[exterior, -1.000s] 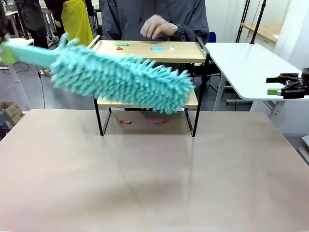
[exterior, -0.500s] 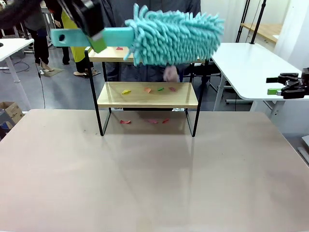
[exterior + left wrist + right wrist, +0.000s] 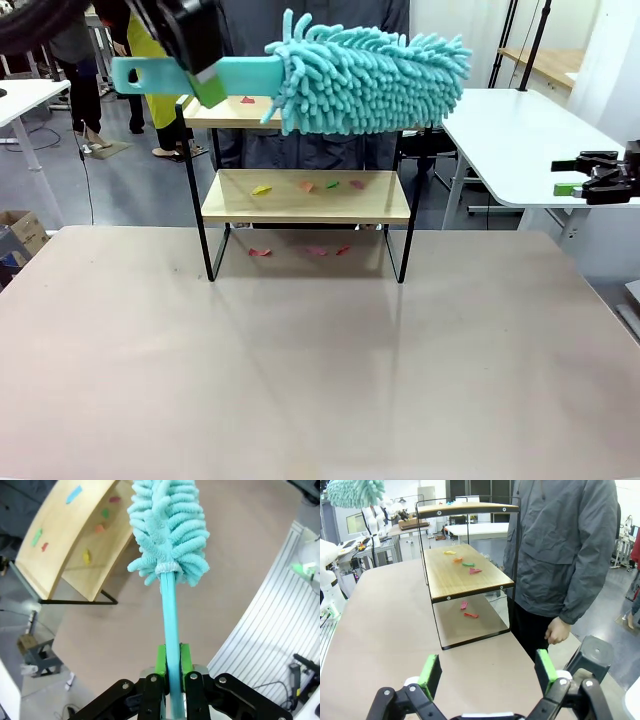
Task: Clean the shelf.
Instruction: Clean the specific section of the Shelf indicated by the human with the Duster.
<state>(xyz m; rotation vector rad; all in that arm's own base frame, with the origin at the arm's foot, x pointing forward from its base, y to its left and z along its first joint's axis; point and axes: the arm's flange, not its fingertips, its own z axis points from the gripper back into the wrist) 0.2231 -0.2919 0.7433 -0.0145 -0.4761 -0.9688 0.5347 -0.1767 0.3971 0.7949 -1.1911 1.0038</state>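
While my left gripper (image 3: 170,661) clamps: fluffy teal duster (image 3: 370,70), raised near two-tier wooden shelf (image 3: 385,205).
Right gripper (image 3: 487,672): jaws apart.
Next: sweep top board (image 3: 225,115).

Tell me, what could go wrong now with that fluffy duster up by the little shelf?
The duster head is bulky; a sweep might catch the thin-framed shelf and shove or tip it. Paper scraps on the lower board could be flicked onto the tabletop, where some already lie. The person stands close behind the shelf, so a long stroke may brush them.

Lab: white worktables (image 3: 520,140), slotted aluminium bench (image 3: 280,630)
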